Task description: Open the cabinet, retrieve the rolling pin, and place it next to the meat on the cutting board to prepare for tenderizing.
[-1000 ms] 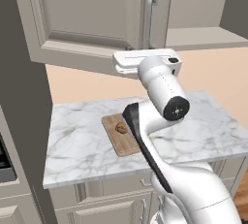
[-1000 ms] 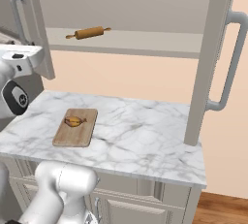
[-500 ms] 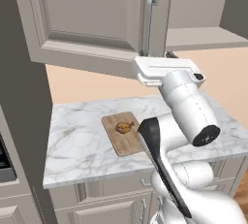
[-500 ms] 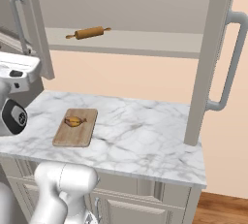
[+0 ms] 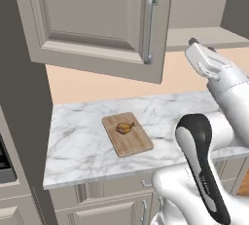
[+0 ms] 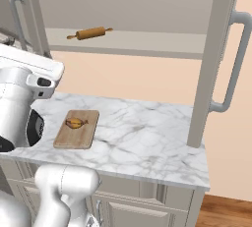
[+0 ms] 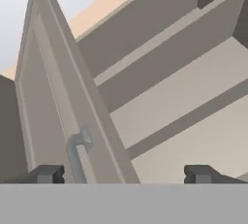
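Marble-patterned worktop (image 6: 142,142) is noted nearest the base, with beige drawers beneath it. On the worktop a board (image 6: 77,128) lies flat, and the meat (image 6: 75,123) rests on its far half; the rest of the board is bare, and room for the pin beside the meat is judged sufficient.

Above the worktop the tool (image 7: 124,174) is seen with its tips spread wide and nothing between them. It is pointed into the open cabinet (image 6: 147,5), with the left door (image 5: 104,22) and its bar handle (image 7: 75,152) just beside it. Both doors are swung open; the right door (image 6: 216,59) stands edge-on past the worktop's right end.

Farthest back, the pin (image 6: 89,33) lies on the cabinet shelf (image 6: 147,42), towards the left, well apart from the tool and high above the board.

Handling is judged as follows: the pin is taken to be light, stiff wood, round and therefore liable to roll if nudged. A hold across the thick middle barrel, not the thin end handles, is advised, with the jaws set square to its axis. Opening is judged complete; retrieval is not yet begun.
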### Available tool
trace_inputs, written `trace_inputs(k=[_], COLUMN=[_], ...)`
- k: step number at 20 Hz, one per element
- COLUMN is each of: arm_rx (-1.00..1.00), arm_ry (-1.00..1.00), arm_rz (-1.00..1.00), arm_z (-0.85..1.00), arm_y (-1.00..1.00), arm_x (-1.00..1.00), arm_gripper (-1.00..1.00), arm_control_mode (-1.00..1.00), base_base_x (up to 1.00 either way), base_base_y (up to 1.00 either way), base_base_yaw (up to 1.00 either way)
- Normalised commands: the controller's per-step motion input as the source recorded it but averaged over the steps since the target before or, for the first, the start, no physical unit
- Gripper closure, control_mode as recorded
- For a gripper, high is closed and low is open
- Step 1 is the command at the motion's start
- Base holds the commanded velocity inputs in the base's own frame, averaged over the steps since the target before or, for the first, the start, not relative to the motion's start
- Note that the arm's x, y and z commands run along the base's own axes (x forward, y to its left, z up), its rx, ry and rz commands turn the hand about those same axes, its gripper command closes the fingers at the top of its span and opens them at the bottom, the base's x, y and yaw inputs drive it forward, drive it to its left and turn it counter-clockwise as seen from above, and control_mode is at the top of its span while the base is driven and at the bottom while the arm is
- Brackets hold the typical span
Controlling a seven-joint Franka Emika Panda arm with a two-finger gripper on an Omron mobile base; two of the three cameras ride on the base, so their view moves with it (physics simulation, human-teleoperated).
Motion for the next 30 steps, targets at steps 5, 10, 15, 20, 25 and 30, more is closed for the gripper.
trace_inputs(k=[5, 10, 15, 20, 25, 30], arm_rx=[0.20, 0.20, 0.13, 0.08, 0.11, 0.02], arm_ry=[0.12, 0.19, 0.25, 0.22, 0.18, 0.19], arm_rz=[0.26, 0.32, 0.33, 0.34, 0.32, 0.28], arm_z=[0.00, -0.10, -0.18, -0.25, -0.19, -0.19], arm_y=[-0.49, -0.30, -0.11, -0.01, 0.00, 0.29], arm_x=[0.12, 0.55, 0.58, 0.39, 0.35, 0.36], arm_gripper=[-1.00, -1.00, -1.00, -1.00, -1.00, -1.00], arm_control_mode=[-1.00, -1.00, -1.00, -1.00, -1.00, -1.00], base_base_x=[0.00, 0.00, 0.00, 0.00, 0.00, 0.00], base_base_y=[0.00, 0.00, 0.00, 0.00, 0.00, 0.00], base_base_yaw=[0.00, 0.00, 0.00, 0.00, 0.00, 0.00])
